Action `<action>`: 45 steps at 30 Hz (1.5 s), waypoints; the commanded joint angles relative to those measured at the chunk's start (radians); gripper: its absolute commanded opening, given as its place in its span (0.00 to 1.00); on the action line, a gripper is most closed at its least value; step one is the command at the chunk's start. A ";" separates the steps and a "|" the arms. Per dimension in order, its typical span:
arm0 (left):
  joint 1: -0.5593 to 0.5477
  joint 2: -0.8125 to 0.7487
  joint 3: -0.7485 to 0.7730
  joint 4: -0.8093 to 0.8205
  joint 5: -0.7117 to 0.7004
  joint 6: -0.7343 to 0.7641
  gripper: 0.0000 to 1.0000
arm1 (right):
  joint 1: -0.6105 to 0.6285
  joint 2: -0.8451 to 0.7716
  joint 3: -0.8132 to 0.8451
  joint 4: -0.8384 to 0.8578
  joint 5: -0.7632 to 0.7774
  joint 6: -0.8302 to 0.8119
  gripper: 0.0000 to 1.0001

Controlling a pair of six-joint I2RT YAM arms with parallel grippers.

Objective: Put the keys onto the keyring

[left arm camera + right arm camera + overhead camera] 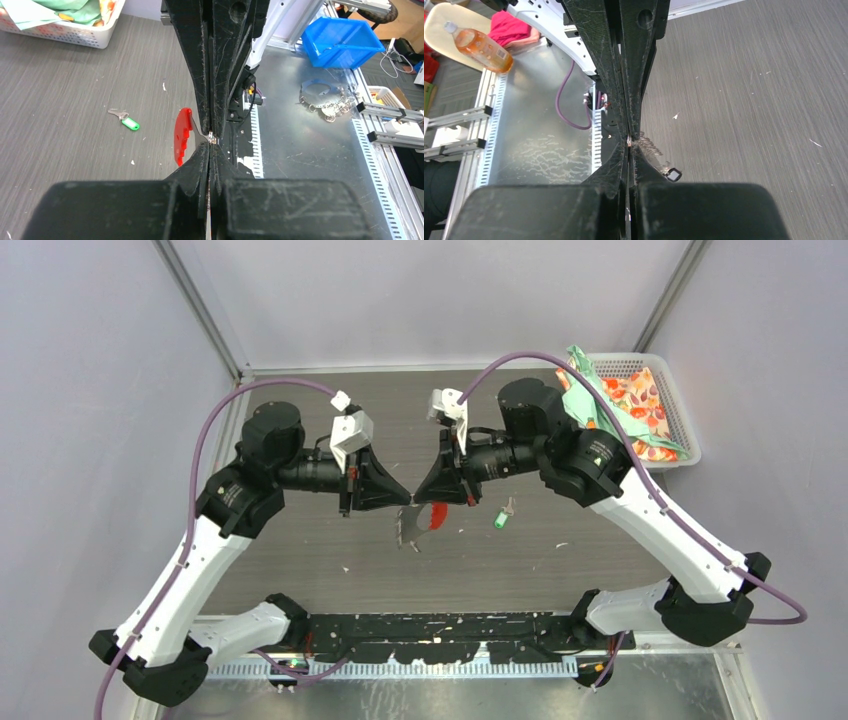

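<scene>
The grey wood-grain bench (300, 560) carries a white perforated basket (682, 410) at its far right corner; the basket holds a crumpled floral cloth (630, 400) in green, orange and red, which rises above the rim at the far side. A blue plastic bin (345, 50) stands off the bench beyond the metal plate, seen in the left wrist view; its contents are not visible. A capped bottle (481, 47) of orange liquid lies off the bench on a pale surface, seen in the right wrist view. The left tool (405, 497) and the right tool (418, 497) meet tip to tip above the middle of the bench; both are closed, with the fingers of each pressed together; a bright metal part of the keyring (428, 517) is pinched at the meeting point. The red tab of the keyring hangs on the right tool's side; its grey chain-like loop hangs just below the tips. A small black tag (672, 174) sits at the low end of that loop; whether it is threaded on cannot be told. The green-tagged key (502, 517) lies flat on the bench, right of the tools and apart from them. A bunch of loose metal rings (325, 102) lies on the metal plate.
</scene>
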 commanded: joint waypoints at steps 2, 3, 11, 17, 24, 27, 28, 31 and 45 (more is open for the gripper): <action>-0.011 -0.011 0.023 0.039 0.012 0.002 0.00 | 0.027 -0.026 -0.013 0.005 0.110 -0.052 0.01; -0.010 -0.011 0.021 0.040 0.015 0.000 0.00 | 0.027 -0.038 -0.023 0.017 0.125 -0.054 0.01; -0.009 -0.041 0.026 -0.100 0.043 0.117 0.36 | 0.025 -0.157 -0.122 0.169 0.087 -0.065 0.01; 0.011 -0.057 0.021 -0.225 -0.016 0.302 0.27 | 0.008 -0.206 -0.180 0.215 -0.010 -0.075 0.01; 0.010 -0.065 -0.096 -0.031 -0.001 0.320 0.22 | 0.000 -0.181 -0.178 0.199 -0.083 -0.070 0.01; -0.008 -0.045 -0.095 0.043 0.062 0.200 0.17 | 0.001 -0.169 -0.167 0.171 -0.060 -0.087 0.01; -0.014 -0.042 -0.092 0.050 0.083 0.175 0.17 | 0.001 -0.167 -0.164 0.163 -0.048 -0.093 0.01; -0.045 -0.045 -0.104 0.070 0.118 0.103 0.17 | -0.001 -0.167 -0.169 0.161 -0.026 -0.104 0.01; -0.086 -0.070 -0.154 0.124 0.009 0.051 0.16 | 0.002 -0.160 -0.176 0.187 0.016 -0.125 0.01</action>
